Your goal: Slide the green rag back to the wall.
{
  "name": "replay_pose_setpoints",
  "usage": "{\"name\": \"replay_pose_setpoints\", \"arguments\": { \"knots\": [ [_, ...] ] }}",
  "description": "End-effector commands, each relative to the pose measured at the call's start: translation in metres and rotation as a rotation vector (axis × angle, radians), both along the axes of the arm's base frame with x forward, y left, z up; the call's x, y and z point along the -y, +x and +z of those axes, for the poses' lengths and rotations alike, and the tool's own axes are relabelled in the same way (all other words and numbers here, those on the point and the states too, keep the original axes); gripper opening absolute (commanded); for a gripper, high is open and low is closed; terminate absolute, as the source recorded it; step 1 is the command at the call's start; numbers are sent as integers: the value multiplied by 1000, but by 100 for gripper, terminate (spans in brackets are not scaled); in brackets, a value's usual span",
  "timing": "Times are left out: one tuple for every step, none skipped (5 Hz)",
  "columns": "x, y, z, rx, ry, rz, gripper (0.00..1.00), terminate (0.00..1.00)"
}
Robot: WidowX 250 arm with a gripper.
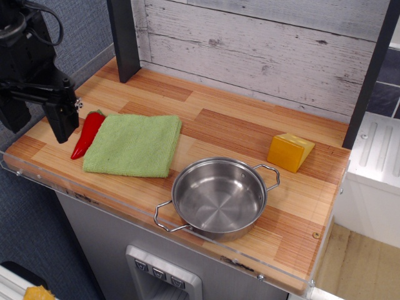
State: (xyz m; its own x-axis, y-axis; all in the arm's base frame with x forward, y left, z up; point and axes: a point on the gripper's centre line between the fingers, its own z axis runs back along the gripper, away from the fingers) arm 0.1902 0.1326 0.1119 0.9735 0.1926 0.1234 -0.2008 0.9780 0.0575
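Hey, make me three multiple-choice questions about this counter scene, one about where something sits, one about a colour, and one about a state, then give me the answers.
1. What lies along the edge of the green rag that faces the gripper?
A. red pepper
B. steel pan
C. yellow wedge

2. What colour is the wedge-shaped block near the wall?
A. blue
B. yellow
C. white

3. What is inside the steel pan?
A. the rag
B. the pepper
C. nothing

Answers:
1. A, the red pepper lies along that edge of the rag.
2. B, the block is plainly yellow.
3. C, the pan's bare steel bottom shows.
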Motion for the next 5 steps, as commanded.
{"name": "replay_pose_setpoints", "arguments": {
  "knots": [
    [0, 0, 0, 0, 0, 0, 100, 0],
    [-4, 16, -16, 22, -19, 19, 100, 0],
    [1, 35, -27, 38, -15, 22, 100, 0],
    [3, 63, -43, 81, -16, 36, 100, 0],
    [3, 76, -54, 75, -12, 64, 0, 0]
  ]
}}
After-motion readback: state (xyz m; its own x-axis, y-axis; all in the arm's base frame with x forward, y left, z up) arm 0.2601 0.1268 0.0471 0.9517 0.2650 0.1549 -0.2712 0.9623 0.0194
